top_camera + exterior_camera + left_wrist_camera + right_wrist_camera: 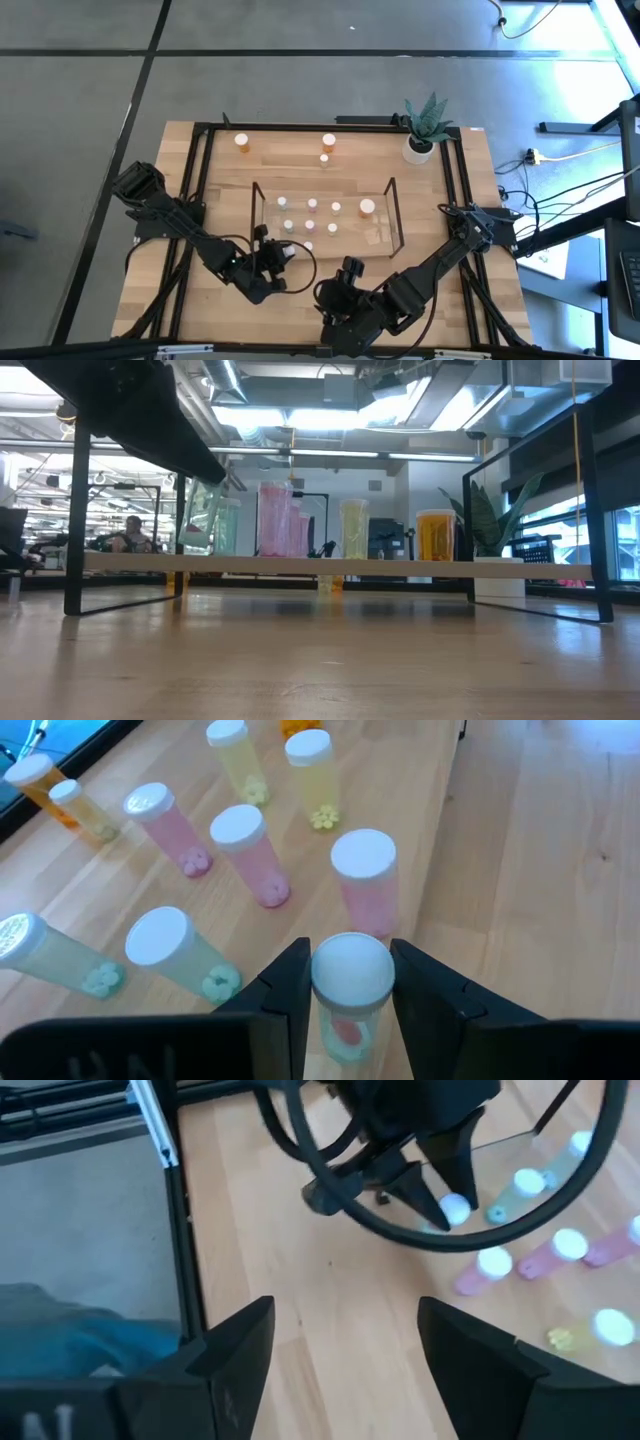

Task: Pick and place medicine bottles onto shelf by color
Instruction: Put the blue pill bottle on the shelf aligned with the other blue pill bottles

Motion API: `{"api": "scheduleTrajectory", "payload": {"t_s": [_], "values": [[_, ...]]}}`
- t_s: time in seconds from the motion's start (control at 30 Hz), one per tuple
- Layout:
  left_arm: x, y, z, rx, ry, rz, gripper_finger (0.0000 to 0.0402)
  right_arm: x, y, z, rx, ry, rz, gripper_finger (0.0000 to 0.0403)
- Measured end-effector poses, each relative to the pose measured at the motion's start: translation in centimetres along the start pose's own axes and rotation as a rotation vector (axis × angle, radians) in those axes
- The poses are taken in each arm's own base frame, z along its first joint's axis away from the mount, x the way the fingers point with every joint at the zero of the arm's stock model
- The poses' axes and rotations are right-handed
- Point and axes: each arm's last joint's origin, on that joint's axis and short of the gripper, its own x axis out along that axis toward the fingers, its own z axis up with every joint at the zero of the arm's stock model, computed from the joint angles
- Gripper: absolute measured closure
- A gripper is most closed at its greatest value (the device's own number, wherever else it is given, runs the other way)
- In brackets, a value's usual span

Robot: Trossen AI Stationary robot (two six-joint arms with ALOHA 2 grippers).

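Left end effector (350,982) pinching a green bottle (349,995); right end effector (345,1342) spread, idle.

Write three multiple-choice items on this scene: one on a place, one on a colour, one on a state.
1. Where does the potted plant stand?
A. far right corner of the table
B. near left corner
C. inside the shelf

2. What colour are the bottle caps?
A. black
B. white
C. red

3. How is the left gripper?
A. open and empty
B. out of sight
C. shut on a capped bottle

Answers: 1 A, the high view shows the plant beyond the shelf at the right. 2 B, every cap in the left wrist view is white. 3 C, its jaws clamp the green bottle by its cap.
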Motion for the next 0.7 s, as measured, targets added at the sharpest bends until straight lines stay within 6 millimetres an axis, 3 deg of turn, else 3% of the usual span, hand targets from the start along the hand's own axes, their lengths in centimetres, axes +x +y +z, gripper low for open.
{"api": "scheduleTrajectory", "payload": {"t_s": [0.5, 0.7], "values": [[0.45, 0.43, 0.06, -0.02, 0.052, -0.01, 0.0295, 0.0, 0.1, -0.12, 0.0, 0.037, 0.035, 0.0154], [0.46, 0.46, 0.05, -0.018, 0.05, -0.004, 0.0274, 0.01, 0.09, -0.11, 0.0, 0.037, 0.035, 0.0154]]}}
